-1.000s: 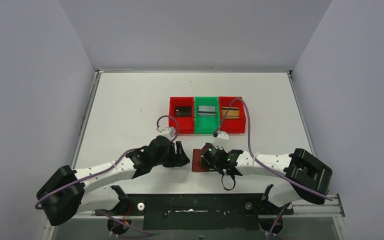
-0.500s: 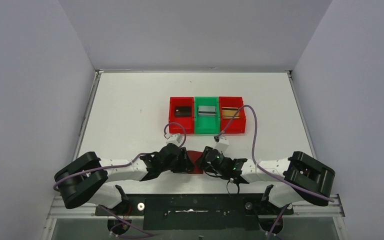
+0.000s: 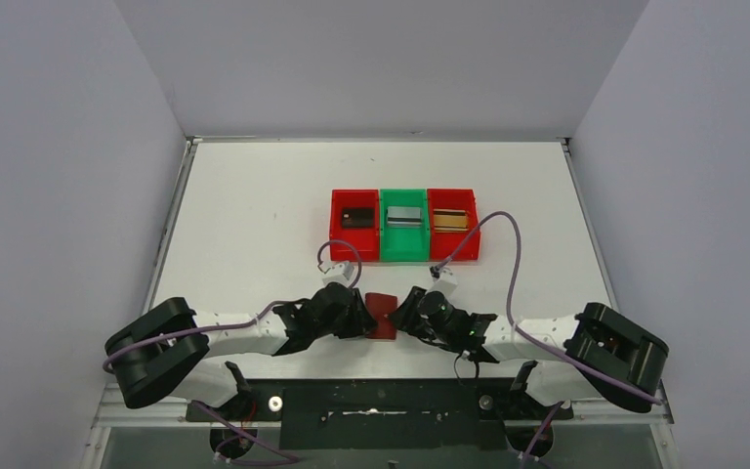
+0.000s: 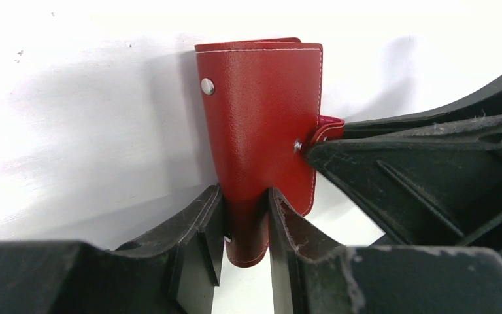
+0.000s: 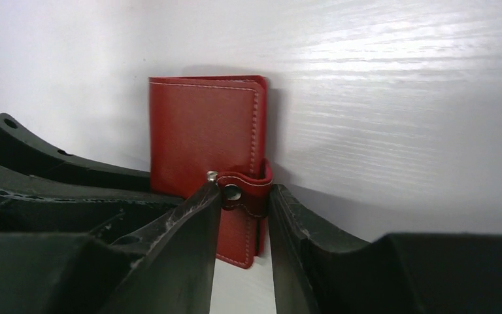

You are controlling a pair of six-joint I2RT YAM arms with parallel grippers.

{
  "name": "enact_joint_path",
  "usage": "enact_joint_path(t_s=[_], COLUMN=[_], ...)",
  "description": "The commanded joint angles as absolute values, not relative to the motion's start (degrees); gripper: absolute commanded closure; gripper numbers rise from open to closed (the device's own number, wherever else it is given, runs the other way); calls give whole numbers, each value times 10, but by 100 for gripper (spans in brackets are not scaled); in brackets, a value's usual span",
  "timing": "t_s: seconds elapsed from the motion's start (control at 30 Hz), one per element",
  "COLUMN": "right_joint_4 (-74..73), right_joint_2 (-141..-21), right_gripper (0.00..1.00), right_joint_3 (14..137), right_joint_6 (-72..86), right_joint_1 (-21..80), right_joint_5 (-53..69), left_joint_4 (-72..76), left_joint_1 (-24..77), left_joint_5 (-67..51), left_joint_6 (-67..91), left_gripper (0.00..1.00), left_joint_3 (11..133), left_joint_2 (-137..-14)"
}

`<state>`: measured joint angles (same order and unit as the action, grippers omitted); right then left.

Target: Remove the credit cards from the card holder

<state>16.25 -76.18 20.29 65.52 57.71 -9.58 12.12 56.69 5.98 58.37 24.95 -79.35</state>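
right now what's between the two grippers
The closed card holder. The left gripper pinches one edge and the right gripper closes at its clasp tab. The top view shows it between them.

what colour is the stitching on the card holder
White on the dark red card holder; clearest in left wrist view.

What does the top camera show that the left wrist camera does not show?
Only the top view: a row of bins with cards inside, and both whole arms. Only the left wrist view: the left gripper clamped on the card holder edge, and its metal stud. Both: the closed card holder, with the right gripper at its clasp.
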Motion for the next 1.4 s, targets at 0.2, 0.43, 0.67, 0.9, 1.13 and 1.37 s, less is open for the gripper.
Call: enact_joint_path(t_s=[0.2, 0.43, 0.67, 0.9, 1.13, 1.37], right_joint_4=[102, -95, -107, -21, -117, -117], right_joint_2=[-658, -659, -659, -727, -834, -833], right_gripper=[47, 34, 34, 32, 45, 58], right_joint_3=[176, 281, 297, 292, 353, 359], right_joint_6=[574, 490, 507, 542, 638, 640], right_joint_1=[480, 480, 485, 532, 571, 571], right_joint_5=[8, -23, 36, -12, -184, -204], left_joint_4=[2, -62, -42, -20, -29, 22], left_joint_1=[568, 568, 569, 570, 569, 564], left_joint_5=[129, 132, 108, 110, 101, 94], left_joint_6=[597, 599, 587, 574, 532, 528], left_gripper=[100, 100, 100, 100, 97, 95], left_joint_3=[236, 279, 311, 290, 251, 199], left_joint_2=[-767, -777, -817, -835, -795, -760])
